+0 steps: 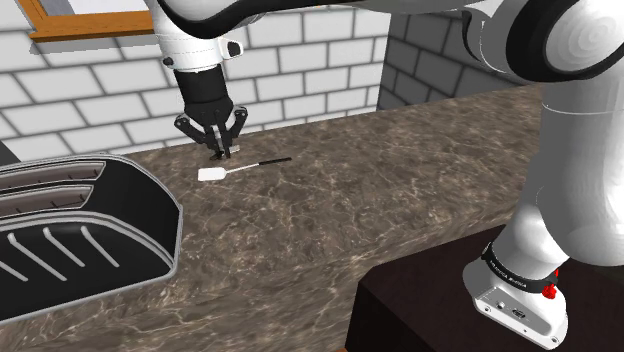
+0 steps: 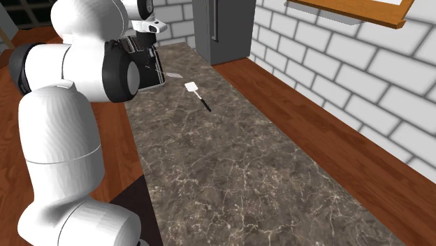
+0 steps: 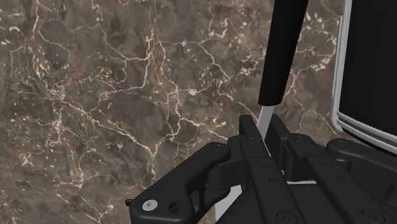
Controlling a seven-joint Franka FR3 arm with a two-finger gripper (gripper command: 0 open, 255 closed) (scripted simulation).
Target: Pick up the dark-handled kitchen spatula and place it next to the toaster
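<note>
The spatula [image 1: 250, 165] lies flat on the marbled surface [image 1: 340, 220], near the toaster [image 1: 90, 215]. Its long axis has the white blade toward the toaster and the dark handle toward the shoulder view's right. The claw [image 1: 219, 153] pinches another spatula's thin shaft.

Open marble countertop [image 1: 330, 225] stretches between the toaster [image 1: 90, 220] at the shoulder view's left and the robot's stand [image 1: 420, 305]; a brick wall [image 1: 300, 55] closes the far edge, a spatula [image 1: 212, 174] lying just before it.
</note>
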